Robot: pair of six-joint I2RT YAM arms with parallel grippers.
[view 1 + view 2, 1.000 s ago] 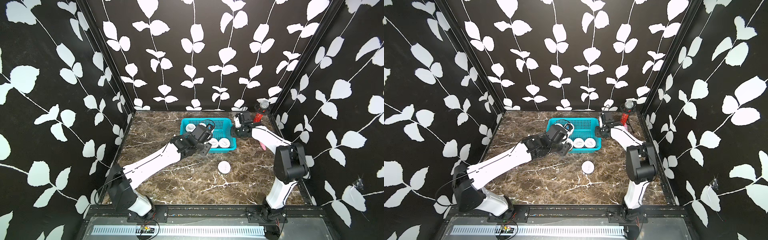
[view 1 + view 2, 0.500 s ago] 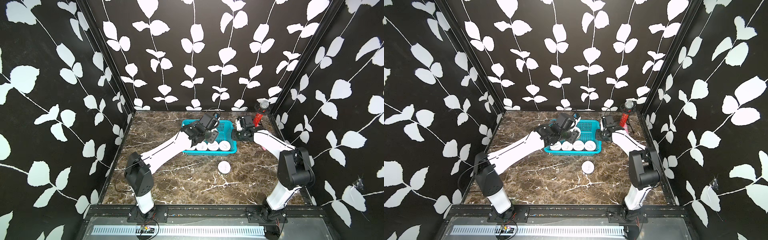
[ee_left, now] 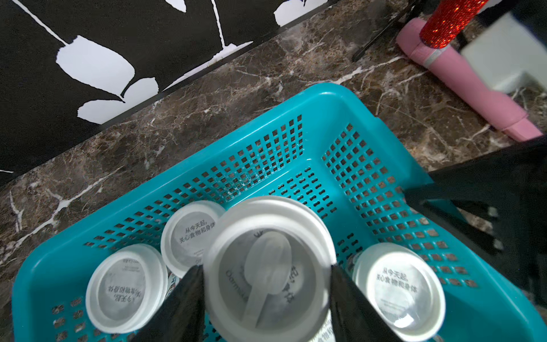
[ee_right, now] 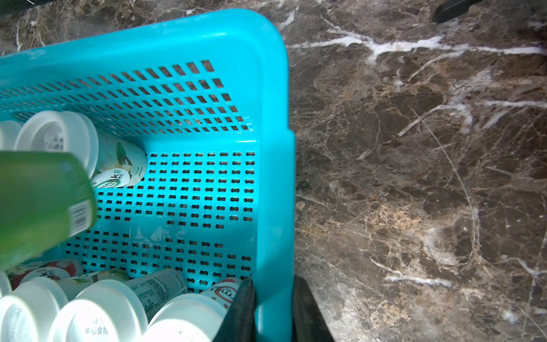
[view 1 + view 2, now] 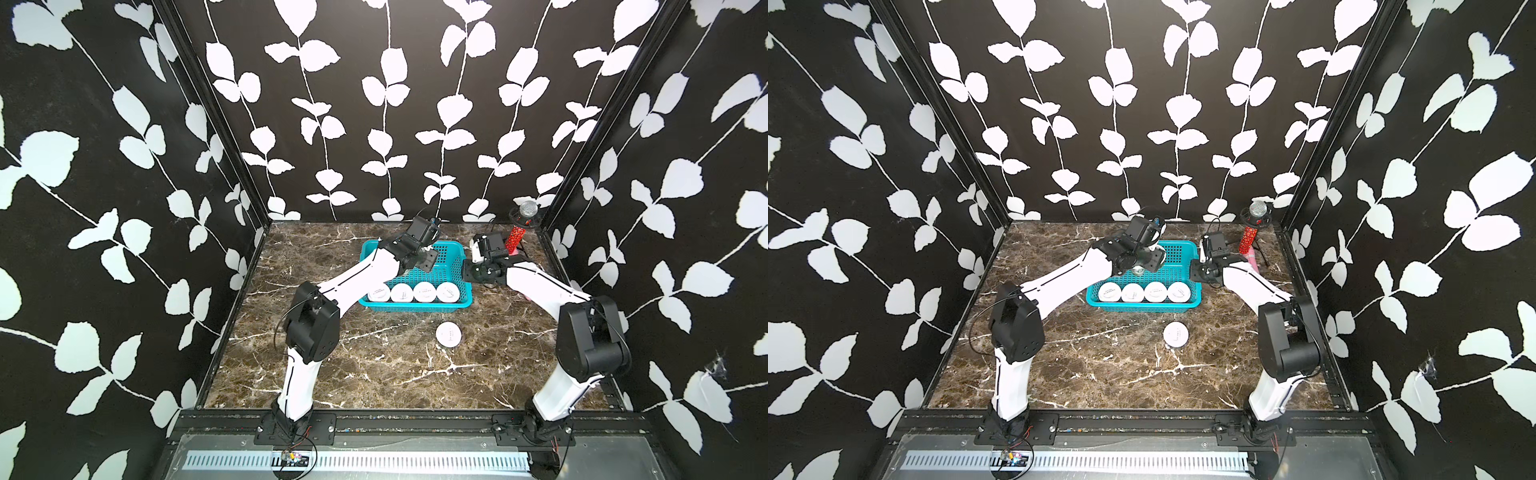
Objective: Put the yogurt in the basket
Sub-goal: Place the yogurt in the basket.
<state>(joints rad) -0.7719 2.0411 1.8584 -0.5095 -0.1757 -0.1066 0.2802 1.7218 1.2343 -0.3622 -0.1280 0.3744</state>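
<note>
Jaws of the left gripper (image 3: 266,296) clamp a yogurt cup (image 3: 268,234), lid up, above the far half of the basket (image 4: 266,88), seemingly to fill the space behind the four cups (image 5: 413,292) lining its near wall. The right gripper (image 4: 273,311) pinches the basket's right wall, likely steadying it, as it did a second ago. The left has since carried its cup away from the near-left corner, and one cup (image 5: 448,335) waits on the desk in front of the basket.
</note>
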